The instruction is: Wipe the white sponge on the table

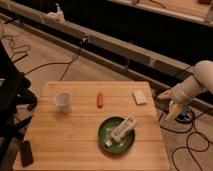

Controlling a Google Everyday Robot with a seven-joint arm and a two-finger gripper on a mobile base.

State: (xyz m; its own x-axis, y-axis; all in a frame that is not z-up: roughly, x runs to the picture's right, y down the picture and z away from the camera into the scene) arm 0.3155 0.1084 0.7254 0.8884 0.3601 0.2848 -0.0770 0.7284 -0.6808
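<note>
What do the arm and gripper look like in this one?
The arm is built of smooth, rounded off-white segments. Its gripper looks pale yellowish with two stubby fingers. It sits just off the table's right edge, beyond the white sponge. No markings can be made out. The dark cables lie on the floor, not on the arm.

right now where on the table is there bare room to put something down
Bare wood lies front left, between the white paper cup, the round green plate and the flat black slab. Crowded on the right: small off-white sponge, with the tool just off that edge.
</note>
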